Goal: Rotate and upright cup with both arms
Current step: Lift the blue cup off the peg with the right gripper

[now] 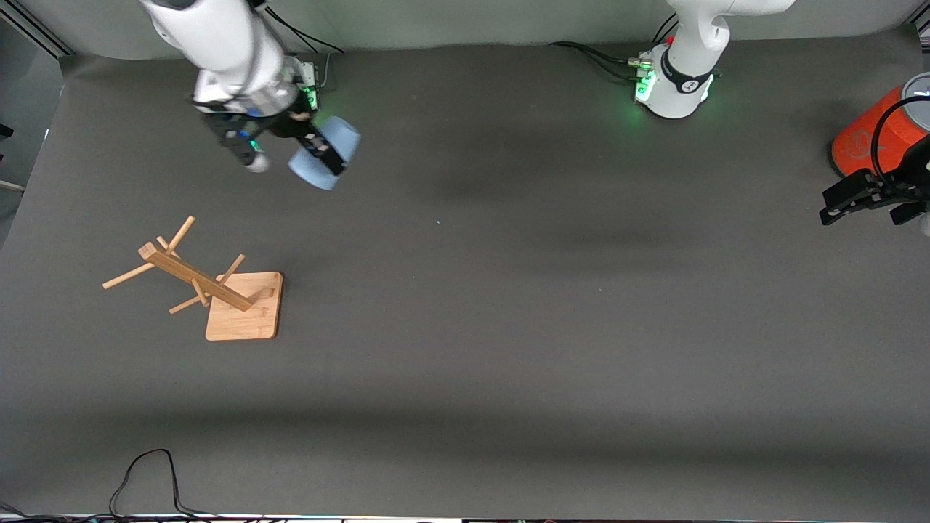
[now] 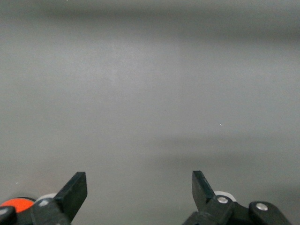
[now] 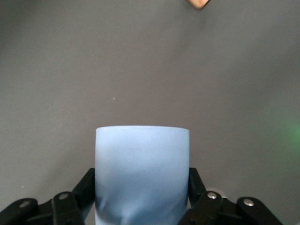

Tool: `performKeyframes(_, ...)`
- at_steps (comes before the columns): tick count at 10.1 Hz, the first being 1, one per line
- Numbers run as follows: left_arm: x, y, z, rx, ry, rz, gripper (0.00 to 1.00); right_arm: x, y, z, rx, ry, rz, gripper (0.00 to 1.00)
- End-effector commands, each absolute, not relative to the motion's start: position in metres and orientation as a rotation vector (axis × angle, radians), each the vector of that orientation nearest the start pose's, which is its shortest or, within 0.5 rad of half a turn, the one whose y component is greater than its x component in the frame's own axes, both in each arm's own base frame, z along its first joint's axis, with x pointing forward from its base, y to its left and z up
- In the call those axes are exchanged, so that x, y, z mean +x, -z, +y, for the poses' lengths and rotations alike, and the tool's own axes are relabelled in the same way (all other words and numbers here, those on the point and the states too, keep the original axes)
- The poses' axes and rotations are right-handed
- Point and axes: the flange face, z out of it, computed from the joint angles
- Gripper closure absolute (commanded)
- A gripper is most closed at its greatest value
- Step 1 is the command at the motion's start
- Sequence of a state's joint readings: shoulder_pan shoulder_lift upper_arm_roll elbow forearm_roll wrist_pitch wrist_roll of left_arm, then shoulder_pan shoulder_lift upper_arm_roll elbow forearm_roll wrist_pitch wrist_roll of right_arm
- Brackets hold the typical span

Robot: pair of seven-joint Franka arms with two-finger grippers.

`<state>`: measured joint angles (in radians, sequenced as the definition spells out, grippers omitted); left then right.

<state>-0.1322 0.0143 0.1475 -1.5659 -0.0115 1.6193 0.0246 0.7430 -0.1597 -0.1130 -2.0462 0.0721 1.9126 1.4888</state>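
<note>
Front view, upper left of the frame: right gripper (image 1: 320, 154) clamps the small light-blue matte cup (image 1: 325, 161) aloft, tilted; left gripper (image 1: 872, 200) waits, fingers wide. Handover and uprighting remain.

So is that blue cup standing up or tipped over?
Tipped. The cup hangs tilted above the table, clamped in the right gripper, its fingers pressing both sides.

We see a dark grey matte tabletop (image 1: 508, 327) filling the frame, a pale wall (image 1: 450, 22) along the top edge, and black cables (image 1: 145, 479) at lower left.
</note>
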Motion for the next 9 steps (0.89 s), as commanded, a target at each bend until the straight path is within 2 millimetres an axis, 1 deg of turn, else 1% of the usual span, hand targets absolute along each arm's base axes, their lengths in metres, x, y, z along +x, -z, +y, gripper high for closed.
performKeyframes(1,0.561,-0.625,0.008,-3.155,0.052,0.031,0.00,0.413,-0.454,0.370,-2.706,-0.045,1.515,0.50)
performKeyframes(2,0.562,-0.624,0.010,-3.155,0.047,0.026,0.00,0.407,-0.423,0.408,-2.686,0.010,1.600,0.50)
performKeyframes(3,0.562,-0.624,0.010,-3.155,0.049,0.026,0.00,0.406,-0.396,0.441,-2.661,0.047,1.688,0.50)
performKeyframes(5,0.562,-0.623,0.010,-3.155,0.047,0.024,0.00,0.403,-0.348,0.508,-2.586,0.091,1.845,0.50)
performKeyframes(6,0.563,-0.622,0.011,-3.155,0.042,0.021,0.00,0.402,-0.325,0.530,-2.561,0.115,1.900,0.50)
performKeyframes(7,0.563,-0.622,0.011,-3.155,0.042,0.021,0.00,0.403,-0.306,0.540,-2.547,0.140,1.926,0.50)
performKeyframes(9,0.564,-0.617,0.012,-3.155,0.028,0.019,0.00,0.405,-0.268,0.552,-2.450,0.174,2.018,0.50)
